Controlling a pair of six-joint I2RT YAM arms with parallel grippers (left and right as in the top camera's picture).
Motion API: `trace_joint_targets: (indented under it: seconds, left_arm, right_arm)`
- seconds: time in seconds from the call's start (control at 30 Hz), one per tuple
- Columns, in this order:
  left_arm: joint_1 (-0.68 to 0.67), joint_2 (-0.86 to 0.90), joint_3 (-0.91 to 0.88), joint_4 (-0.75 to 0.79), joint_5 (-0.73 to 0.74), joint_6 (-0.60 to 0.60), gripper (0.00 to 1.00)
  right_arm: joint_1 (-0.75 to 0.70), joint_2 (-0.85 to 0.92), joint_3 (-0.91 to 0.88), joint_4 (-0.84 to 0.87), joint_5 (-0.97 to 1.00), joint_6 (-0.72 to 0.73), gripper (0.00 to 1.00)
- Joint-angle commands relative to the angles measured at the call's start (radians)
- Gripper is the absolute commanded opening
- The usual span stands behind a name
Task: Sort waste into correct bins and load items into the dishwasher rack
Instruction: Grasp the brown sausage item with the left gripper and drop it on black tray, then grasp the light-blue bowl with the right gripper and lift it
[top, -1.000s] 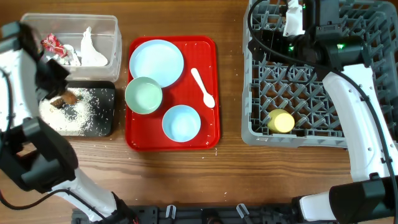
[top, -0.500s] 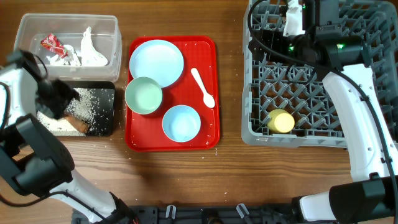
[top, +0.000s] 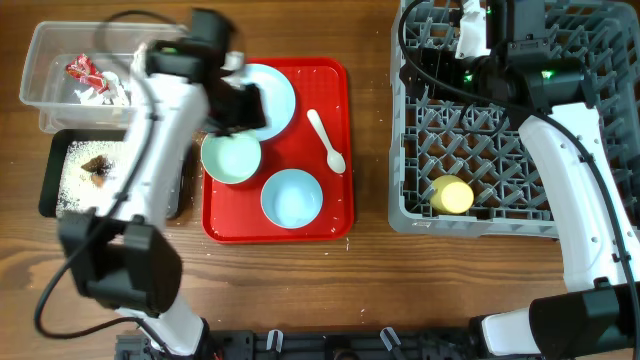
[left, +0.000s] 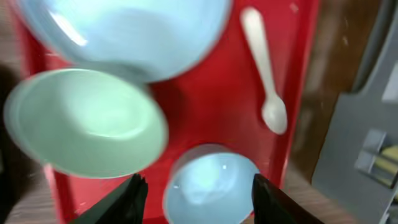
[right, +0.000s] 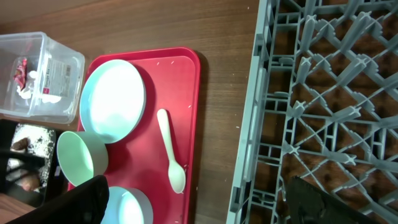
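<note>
A brown wooden table holds a flat red serving tray beside a large grey pegged dishwasher rack, where the small yellow cup lies. The left gripper hangs wide and empty over the large light blue plate, close to the paler, greenish-blue bowl. A finger coming down could clip that neighbour, or slip off the smooth rim. The right gripper, also spread and empty over the rack, could block the delivery.
</note>
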Motion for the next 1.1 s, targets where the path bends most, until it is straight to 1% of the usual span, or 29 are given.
trace_joint_targets:
  seconds: [0.0,0.07,0.17,0.27,0.33,0.37,0.4,0.43,0.5,0.6,0.7,0.8,0.9,1.03,1.07]
  left_arm:
    - [-0.122,0.029,-0.041,0.026,-0.041,0.027,0.56]
    - [-0.164,0.039,-0.058,0.037,-0.052,0.024,0.58]
    - [-0.157,0.031,-0.057,0.045,-0.053,-0.027,0.56]
    - [-0.074,-0.013,-0.016,0.015,-0.068,-0.029,0.56]
    - [0.033,-0.064,0.023,-0.003,-0.067,-0.029,0.59]
    - [0.111,-0.101,0.027,0.003,-0.067,-0.029,0.75]
    - [0.157,-0.118,0.027,0.002,-0.067,-0.029,0.92]
    - [0.226,-0.136,0.027,0.001,-0.067,-0.029,1.00]
    - [0.301,-0.142,0.027,-0.002,-0.067,-0.029,1.00]
    - [0.423,-0.138,0.027,0.002,-0.067,-0.029,1.00]
    - [0.500,-0.138,0.027,0.002,-0.067,-0.029,1.00]
    - [0.544,-0.138,0.027,0.002,-0.067,-0.029,1.00]
    - [0.557,-0.138,0.027,0.002,-0.067,-0.029,1.00]
    - [0.557,-0.138,0.027,0.002,-0.067,-0.029,1.00]
    - [0.557,-0.138,0.027,0.002,-0.067,-0.029,1.00]
  right_arm:
    - [0.000,0.015,0.010,-0.002,0.009,-0.018,0.93]
    - [0.000,0.015,0.010,-0.002,0.008,-0.017,0.92]
    - [0.001,0.017,0.009,-0.001,-0.051,-0.016,0.93]
    - [0.030,0.021,0.009,-0.002,-0.075,-0.008,0.92]
    - [0.078,0.027,0.009,0.000,-0.074,-0.008,0.92]
    - [0.122,0.037,0.009,0.002,-0.074,-0.008,0.92]
    - [0.153,0.050,0.008,0.002,-0.074,-0.008,0.92]
    - [0.187,0.069,0.008,0.001,-0.072,-0.008,0.92]
    - [0.245,0.108,0.008,-0.002,-0.066,-0.008,0.92]
    - [0.343,0.211,0.008,-0.013,-0.066,-0.008,0.91]
    - [0.406,0.309,0.008,-0.035,-0.066,0.006,0.84]
    - [0.439,0.391,0.008,-0.096,-0.066,0.008,0.77]
    - [0.470,0.459,0.008,-0.125,-0.050,0.006,0.73]
    - [0.490,0.537,0.008,-0.122,-0.036,0.010,0.54]
    - [0.490,0.565,0.008,-0.122,-0.037,0.012,0.45]
